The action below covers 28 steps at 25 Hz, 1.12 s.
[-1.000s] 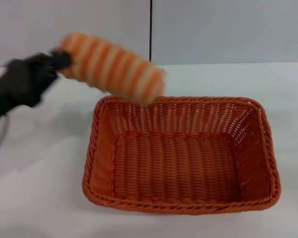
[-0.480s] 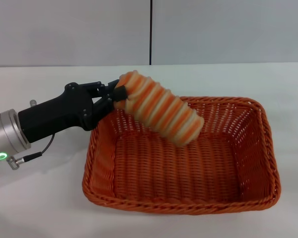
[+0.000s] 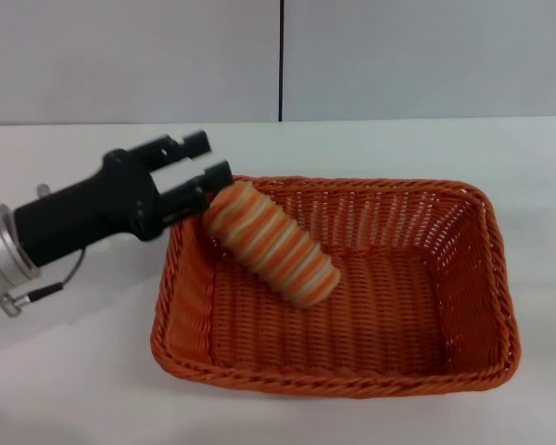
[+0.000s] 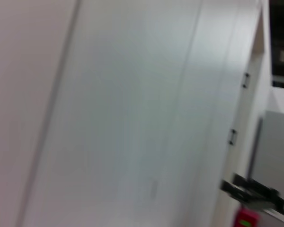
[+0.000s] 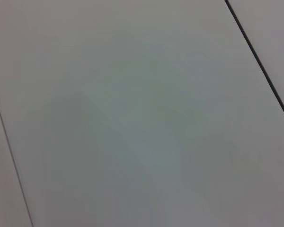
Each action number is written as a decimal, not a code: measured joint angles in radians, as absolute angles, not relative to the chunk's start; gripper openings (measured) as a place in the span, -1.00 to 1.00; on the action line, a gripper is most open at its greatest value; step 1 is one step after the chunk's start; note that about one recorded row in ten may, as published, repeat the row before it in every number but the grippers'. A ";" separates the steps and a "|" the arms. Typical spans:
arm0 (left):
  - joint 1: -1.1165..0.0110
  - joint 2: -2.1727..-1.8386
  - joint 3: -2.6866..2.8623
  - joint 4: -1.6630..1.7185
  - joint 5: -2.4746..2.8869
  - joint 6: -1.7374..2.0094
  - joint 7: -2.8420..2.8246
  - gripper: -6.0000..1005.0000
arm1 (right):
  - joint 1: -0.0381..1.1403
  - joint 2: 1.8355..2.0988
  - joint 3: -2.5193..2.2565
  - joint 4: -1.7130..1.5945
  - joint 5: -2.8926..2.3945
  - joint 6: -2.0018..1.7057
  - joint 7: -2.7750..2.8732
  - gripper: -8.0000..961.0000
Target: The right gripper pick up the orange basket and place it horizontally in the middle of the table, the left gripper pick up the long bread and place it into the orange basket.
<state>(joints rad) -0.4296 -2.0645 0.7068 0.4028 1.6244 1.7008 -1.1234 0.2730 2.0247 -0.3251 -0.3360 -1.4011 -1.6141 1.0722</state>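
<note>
The orange basket (image 3: 463, 278) lies lengthwise across the middle of the white table (image 3: 83, 389) in the head view. Inside it the long bread (image 3: 273, 245), striped orange and cream, rests slanted, one end against the basket's left wall and the other on the woven floor. My left gripper (image 3: 207, 156) hovers just outside the basket's left rim, open, its fingers apart and off the bread. The right gripper shows at the lower right of the left wrist view.
A pale wall with a dark vertical seam (image 3: 281, 56) stands behind the table. Both wrist views show blurred pale wall panels, the left one also the right gripper at its lower right.
The left gripper lowered the bread into the basket, then let go and opened. The bread dropped from held over the rim to lying on the basket floor.
</note>
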 joint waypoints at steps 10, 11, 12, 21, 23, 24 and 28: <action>-0.361 -2.067 0.507 0.255 1.350 1.704 -0.895 0.59 | 0.259 2.027 -0.301 -0.336 -1.392 -1.623 1.063 0.51; -0.357 -2.067 0.476 0.224 1.322 1.706 -0.861 0.65 | 0.255 2.029 -0.291 -0.337 -1.392 -1.626 1.058 0.51; -0.352 -2.068 0.427 0.174 1.283 1.716 -0.800 0.71 | 0.248 2.034 -0.261 -0.339 -1.391 -1.636 1.048 0.51; -0.316 -2.070 0.226 -0.001 1.235 1.782 -0.530 0.71 | 0.221 2.065 -0.018 -0.298 -1.386 -1.641 0.872 0.51; -0.306 -2.070 0.191 -0.021 1.234 1.790 -0.486 0.71 | 0.218 2.073 0.069 -0.258 -1.381 -1.638 0.767 0.51; -0.299 -2.070 0.173 -0.032 1.234 1.796 -0.462 0.71 | 0.217 2.073 0.104 -0.236 -1.378 -1.637 0.720 0.51; -0.283 -2.071 0.130 -0.057 1.233 1.810 -0.415 0.71 | 0.216 2.073 0.174 -0.196 -1.377 -1.639 0.630 0.51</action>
